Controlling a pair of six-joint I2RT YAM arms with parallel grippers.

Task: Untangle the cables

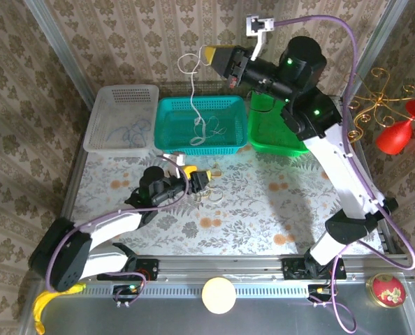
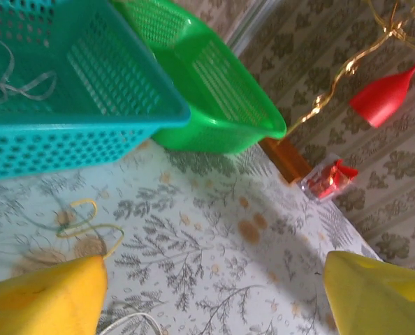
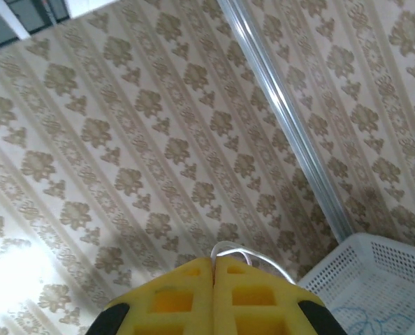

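Observation:
High above the teal basket, my right gripper is shut on a whitish cable. That cable loops out past the shut fingertips and hangs down into the basket, where more whitish cord lies. My left gripper is low over the table and open, with its yellow fingers wide apart and nothing between them. Just ahead of it on the cloth lie a yellowish-tan cable and a white loop, which form a small tangle. A blue cable lies coiled in the white basket.
A green basket stands to the right of the teal one, and the three baskets line the table's far edge. A red glass on a gold wire stand rises at the far right. The patterned tablecloth is open ground in the middle and right.

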